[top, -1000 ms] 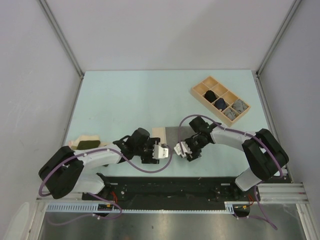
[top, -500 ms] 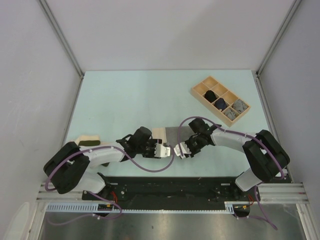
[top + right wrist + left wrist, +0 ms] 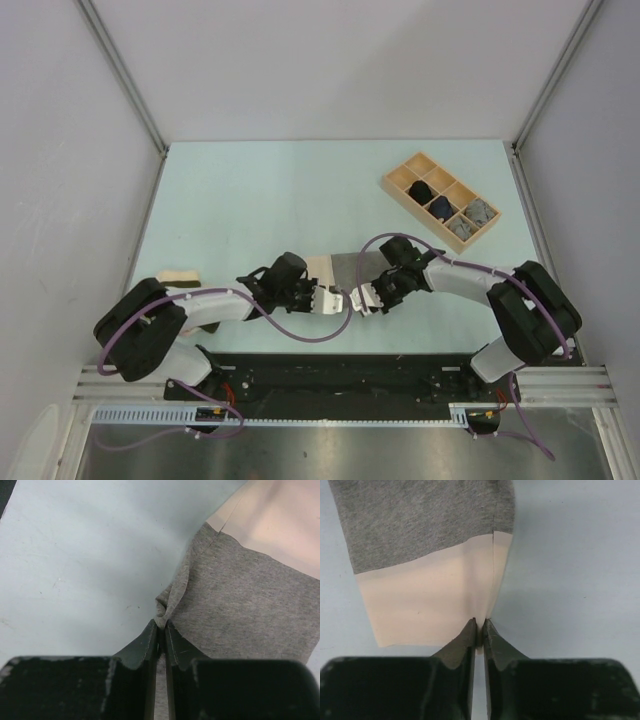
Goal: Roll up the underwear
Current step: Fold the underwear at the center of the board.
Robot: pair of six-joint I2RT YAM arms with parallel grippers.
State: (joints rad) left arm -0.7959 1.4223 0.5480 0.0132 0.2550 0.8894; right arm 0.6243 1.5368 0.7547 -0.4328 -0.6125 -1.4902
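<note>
A grey underwear [image 3: 348,268] with a pale pink-beige band [image 3: 318,267] lies flat on the table just ahead of both arms. In the left wrist view my left gripper [image 3: 480,626] is shut on the near edge of the beige band [image 3: 430,600], beside the seam, with the grey part [image 3: 420,520] beyond. In the right wrist view my right gripper [image 3: 161,623] is shut on a puckered near corner of the grey cloth [image 3: 245,600]. From above, the left gripper [image 3: 335,298] and right gripper [image 3: 358,298] stand almost tip to tip at the garment's near edge.
A light wooden tray [image 3: 400,176] with compartments stands at the back right, holding dark and grey rolled pieces. A small stack of beige and olive garments [image 3: 178,279] lies at the left, next to the left arm's elbow. The black base rail runs close on the near side of the grippers.
Both grippers have gone from open to shut, each pinching the near edge of the garment. The left gripper shifted a little away from the base.
</note>
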